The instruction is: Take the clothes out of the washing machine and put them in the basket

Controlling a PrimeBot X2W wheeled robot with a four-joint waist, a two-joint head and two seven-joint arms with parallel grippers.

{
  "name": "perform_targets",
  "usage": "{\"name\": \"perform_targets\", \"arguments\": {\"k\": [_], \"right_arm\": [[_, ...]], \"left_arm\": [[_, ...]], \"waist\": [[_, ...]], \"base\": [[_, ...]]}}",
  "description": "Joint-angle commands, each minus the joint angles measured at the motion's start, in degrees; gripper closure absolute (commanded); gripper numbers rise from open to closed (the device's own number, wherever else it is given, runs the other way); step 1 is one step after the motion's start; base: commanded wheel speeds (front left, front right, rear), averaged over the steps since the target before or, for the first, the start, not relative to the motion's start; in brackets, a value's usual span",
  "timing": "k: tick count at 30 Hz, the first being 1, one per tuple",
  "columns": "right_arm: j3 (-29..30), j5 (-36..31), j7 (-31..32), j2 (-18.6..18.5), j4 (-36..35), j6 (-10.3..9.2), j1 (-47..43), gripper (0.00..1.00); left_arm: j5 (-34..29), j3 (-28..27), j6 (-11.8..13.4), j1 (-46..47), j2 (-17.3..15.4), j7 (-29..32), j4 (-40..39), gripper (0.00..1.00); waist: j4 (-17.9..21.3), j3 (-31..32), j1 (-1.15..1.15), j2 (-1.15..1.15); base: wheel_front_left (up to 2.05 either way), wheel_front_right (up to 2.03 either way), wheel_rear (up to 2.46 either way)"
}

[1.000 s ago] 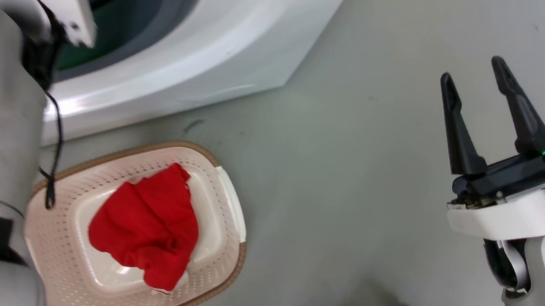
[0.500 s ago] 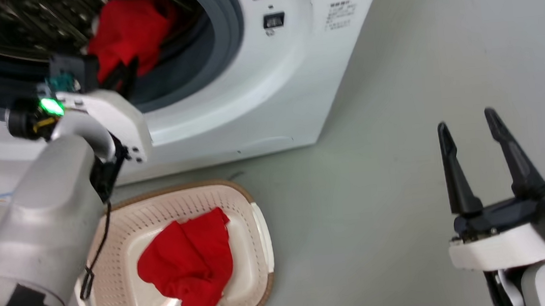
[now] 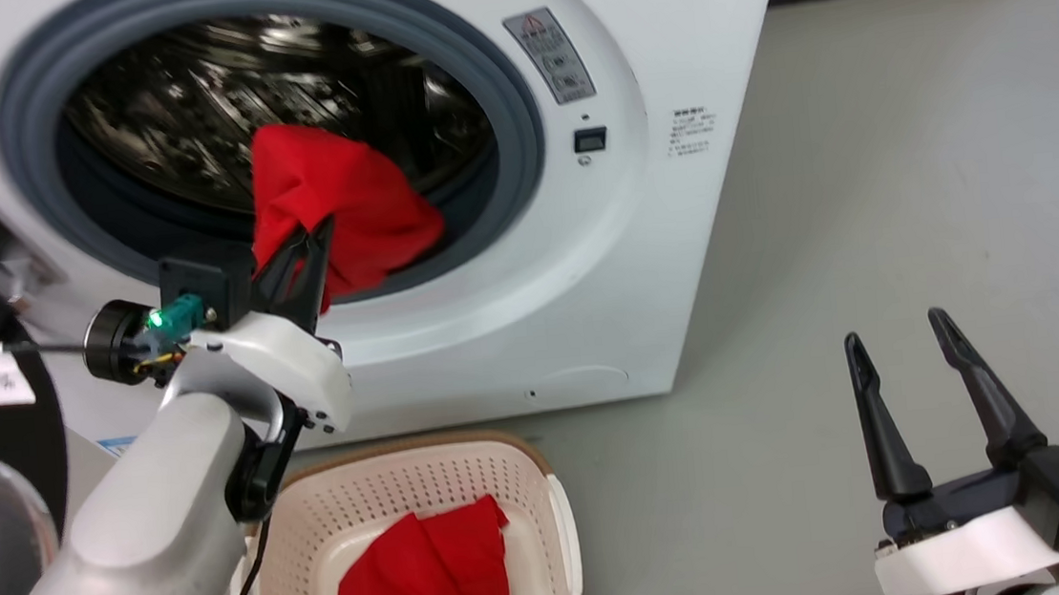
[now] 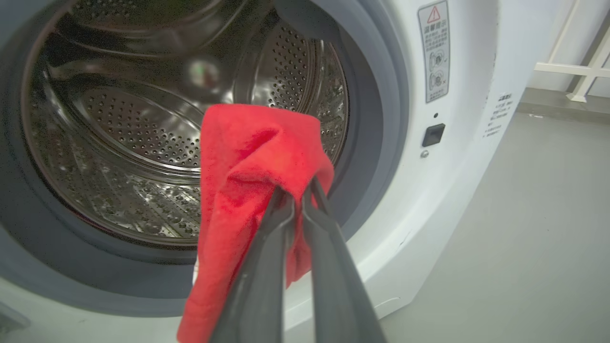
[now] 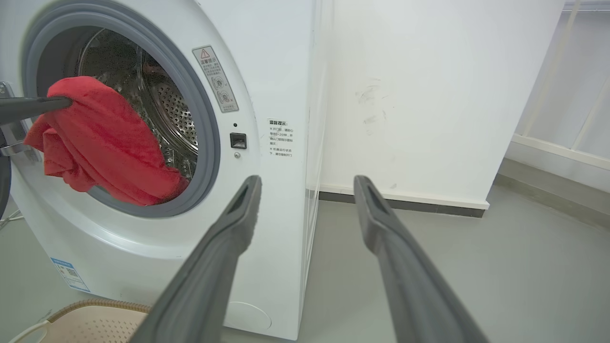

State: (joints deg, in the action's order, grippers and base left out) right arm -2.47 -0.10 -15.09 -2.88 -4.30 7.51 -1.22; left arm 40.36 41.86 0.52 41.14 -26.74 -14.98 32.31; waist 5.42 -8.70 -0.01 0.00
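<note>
Red garment (image 3: 339, 199) clamped in left gripper (image 3: 313, 232) at the washer (image 3: 641, 259) mouth, upper left of centre in head view, its lower end at the grey ring (image 3: 514, 117). Second garment (image 3: 430, 579) lies in basket (image 3: 506, 467), bottom centre, just below the washer. Right gripper (image 3: 894, 327) lower right, fingers apart, over floor (image 3: 910, 159).

Washing machine (image 3: 681, 54): glossy white casing, smooth. Rubber ring (image 3: 520, 135): matt grey. Drum (image 4: 143, 138): perforated steel, polished to a mirror-bright finish. Red garment (image 4: 257, 157): soft matt cloth with a slightly fuzzy nap. Basket (image 3: 356, 504): perforated cream plastic with a faint sheen; rim (image 3: 427, 441) brown and woven-looking. Left claw (image 4: 296, 190): fingers (image 4: 262, 276) dark, smooth, matt. Floor (image 3: 910, 159): smooth grey, dull sheen.
</note>
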Motion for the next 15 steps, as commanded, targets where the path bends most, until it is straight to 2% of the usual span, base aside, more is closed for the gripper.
{"name": "perform_targets", "arguments": {"k": [1,15], "right_arm": [[0.01,-0.39,-0.11,0.01,0.12,-0.04,-0.56,0.0],[0.11,0.18,-0.11,0.01,1.12,-0.04,-3.96,0.0]], "left_arm": [[-0.38,-0.34,0.42,-0.59,-0.31,-0.28,-1.1,1.0],[-2.77,-2.71,12.45,-12.8,-9.81,1.58,-29.78,1.0]], "waist": [[-1.15,1.71,0.01,0.0],[-1.73,6.04,0.01,0.0]], "base": [[0.0,0.0,0.0],[0.0,0.0,0.0]]}}
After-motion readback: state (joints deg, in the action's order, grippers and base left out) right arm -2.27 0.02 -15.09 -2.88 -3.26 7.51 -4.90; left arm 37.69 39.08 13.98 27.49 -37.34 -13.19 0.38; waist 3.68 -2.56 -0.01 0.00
